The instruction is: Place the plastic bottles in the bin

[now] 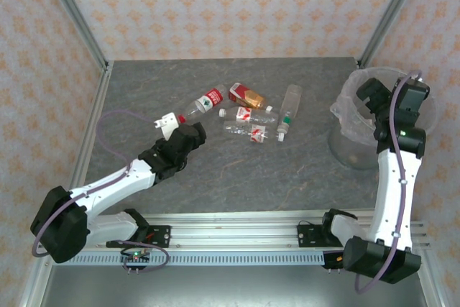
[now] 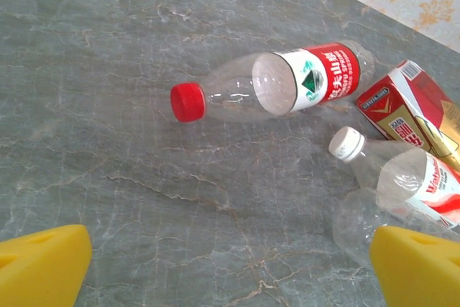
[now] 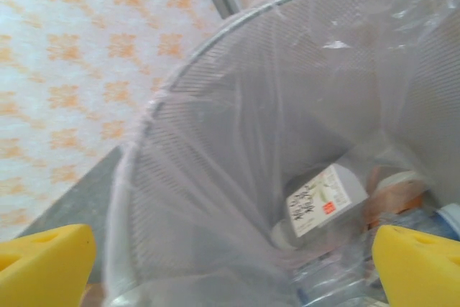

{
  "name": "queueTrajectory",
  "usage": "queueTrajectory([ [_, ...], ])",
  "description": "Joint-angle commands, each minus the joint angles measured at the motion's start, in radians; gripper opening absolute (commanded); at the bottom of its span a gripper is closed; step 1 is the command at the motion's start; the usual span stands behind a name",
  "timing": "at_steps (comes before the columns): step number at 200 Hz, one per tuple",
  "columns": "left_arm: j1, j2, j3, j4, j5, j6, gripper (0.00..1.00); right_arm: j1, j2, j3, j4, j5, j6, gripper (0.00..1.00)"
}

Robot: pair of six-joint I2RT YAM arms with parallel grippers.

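Clear plastic bottles (image 1: 248,115) with red-white labels lie scattered mid-table, and the bag-lined mesh bin (image 1: 348,150) sits right. Both jaws gaping, empty: left gripper (image 2: 230,271), right gripper (image 3: 230,271).

Plastic bottles (image 1: 248,114) on table (image 1: 144,91): four. In bin (image 1: 345,150): at least two more. Bin: one. Arms (image 1: 108,185): two.

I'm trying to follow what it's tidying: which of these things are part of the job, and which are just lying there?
Part of the job: bin, with a white-labelled bottle already inside; red-capped bottle; white-capped bottle; clear bottle beside it; clear bottle nearest the bin.
Just lying about: red-and-gold carton, seemingly a box rather than a bottle.
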Motion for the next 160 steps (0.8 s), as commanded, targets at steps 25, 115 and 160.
queueTrajectory([
  [25, 0.06, -0.009, 0.032, -0.07, 0.009, 0.071, 1.0, 0.014, -0.073, 0.007, 0.135, -0.348, 0.114, 0.99],
  [115, 0.179, 0.082, 0.162, -0.176, 0.121, 0.162, 1.0, 0.319, -0.064, -0.054, 0.21, -0.397, 0.097, 0.99],
  [160, 0.198, 0.089, 0.166, -0.177, 0.162, 0.128, 1.0, 0.58, 0.059, 0.019, 0.053, -0.133, -0.073, 0.99],
])
